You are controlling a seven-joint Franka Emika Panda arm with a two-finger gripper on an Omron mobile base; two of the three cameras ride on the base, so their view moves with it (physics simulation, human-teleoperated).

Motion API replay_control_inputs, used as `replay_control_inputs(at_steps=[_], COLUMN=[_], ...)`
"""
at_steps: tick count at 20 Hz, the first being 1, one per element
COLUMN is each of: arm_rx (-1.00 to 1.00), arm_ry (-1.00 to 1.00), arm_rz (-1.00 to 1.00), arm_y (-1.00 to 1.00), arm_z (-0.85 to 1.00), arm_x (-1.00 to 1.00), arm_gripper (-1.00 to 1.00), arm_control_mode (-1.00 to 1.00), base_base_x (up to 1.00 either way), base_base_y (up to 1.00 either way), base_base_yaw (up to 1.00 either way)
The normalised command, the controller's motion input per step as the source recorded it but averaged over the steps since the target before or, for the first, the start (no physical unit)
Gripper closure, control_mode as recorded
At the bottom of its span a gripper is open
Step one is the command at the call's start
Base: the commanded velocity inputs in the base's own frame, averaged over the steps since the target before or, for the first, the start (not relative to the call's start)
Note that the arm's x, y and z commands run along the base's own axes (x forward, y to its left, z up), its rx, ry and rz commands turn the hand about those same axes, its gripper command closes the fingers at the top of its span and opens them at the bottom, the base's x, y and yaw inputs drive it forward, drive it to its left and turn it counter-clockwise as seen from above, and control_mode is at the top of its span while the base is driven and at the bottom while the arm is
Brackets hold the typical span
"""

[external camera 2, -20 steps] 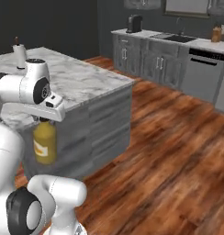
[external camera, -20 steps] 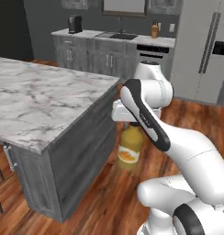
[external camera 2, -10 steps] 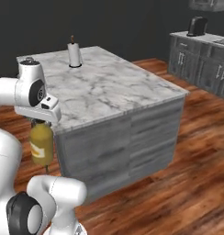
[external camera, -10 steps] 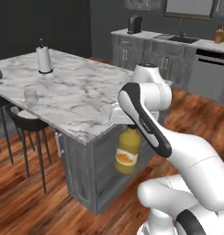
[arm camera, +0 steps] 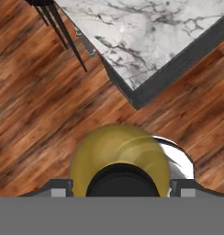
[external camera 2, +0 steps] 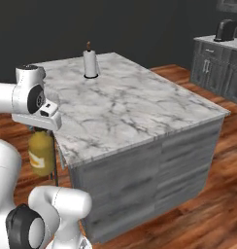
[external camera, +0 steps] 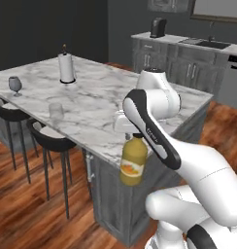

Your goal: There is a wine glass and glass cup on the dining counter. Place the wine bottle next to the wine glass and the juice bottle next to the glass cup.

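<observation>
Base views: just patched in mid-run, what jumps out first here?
The juice bottle hangs by its neck from the gripper, beside the corner of the dining counter and higher than its marble top. On the far side of that top stand a wine glass near the end and a glass cup by the stool edge. A paper towel roll stands upright further in.

wood floor (external camera: 28, 214), dark stools (external camera: 47, 141), perhaps grey cabinets (external camera: 188, 73)
</observation>
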Motion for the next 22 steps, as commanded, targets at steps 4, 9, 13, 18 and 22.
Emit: replay_control_inputs(at_steps=[4, 9, 13, 18, 22], arm_rx=[0.00, 0.00, 0.00, 0.00, 0.00], arm_ry=[0.00, 0.00, 0.00, 0.00, 0.00], arm_rz=[0.00, 0.00, 0.00, 0.00, 0.00], arm_y=[0.00, 0.00, 0.00, 0.00, 0.00], arm_z=[0.00, 0.00, 0.00, 0.00, 0.00], arm_x=[0.00, 0.00, 0.00, 0.00, 0.00], arm_gripper=[1.00, 1.00, 1.00, 1.00, 1.00], arm_control_mode=[1.00, 1.00, 1.00, 1.00, 1.00], base_base_x=[0.46, 0.53, 0.50, 0.30, 0.24], base_base_y=[0.55, 0.56, 0.56, 0.56, 0.57], base_base_yaw=[-0.16, -0.17, -0.19, -0.25, -0.25])
